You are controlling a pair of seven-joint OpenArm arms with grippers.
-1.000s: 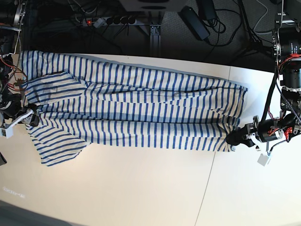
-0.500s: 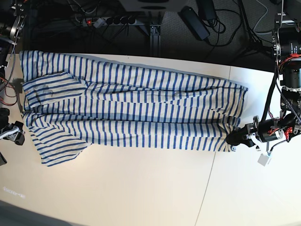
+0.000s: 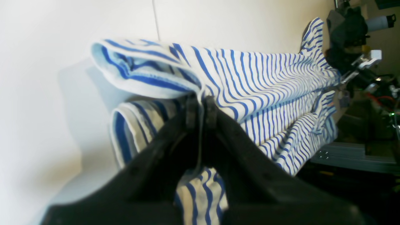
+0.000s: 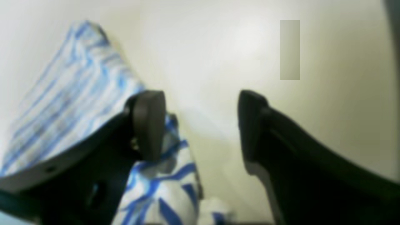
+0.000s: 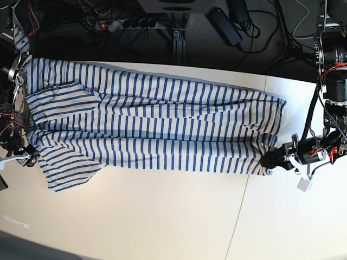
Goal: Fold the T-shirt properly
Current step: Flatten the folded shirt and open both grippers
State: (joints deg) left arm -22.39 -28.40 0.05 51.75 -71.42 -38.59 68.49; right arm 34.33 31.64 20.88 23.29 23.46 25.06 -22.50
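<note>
The white T-shirt (image 5: 157, 124) with blue stripes lies stretched lengthwise across the white table (image 5: 162, 216), sleeves at the left end. My left gripper (image 5: 269, 160) is shut on the shirt's near right corner. In the left wrist view (image 3: 200, 104) the jaws pinch a bunched fold of the cloth (image 3: 256, 84). My right gripper (image 5: 24, 160) sits at the shirt's left edge beside the near sleeve. In the right wrist view (image 4: 200, 125) it is open and holds nothing, with striped cloth (image 4: 68, 84) under its left finger (image 4: 148, 125).
A power strip (image 5: 124, 23) and cables lie on the dark floor beyond the table's far edge. A seam (image 5: 244, 200) runs across the table on the right. Bare tabletop stretches in front of the shirt.
My right gripper has come off the shirt's left edge, dropped toward the near side, then moved back slightly toward the sleeve. The left arm has not moved.
</note>
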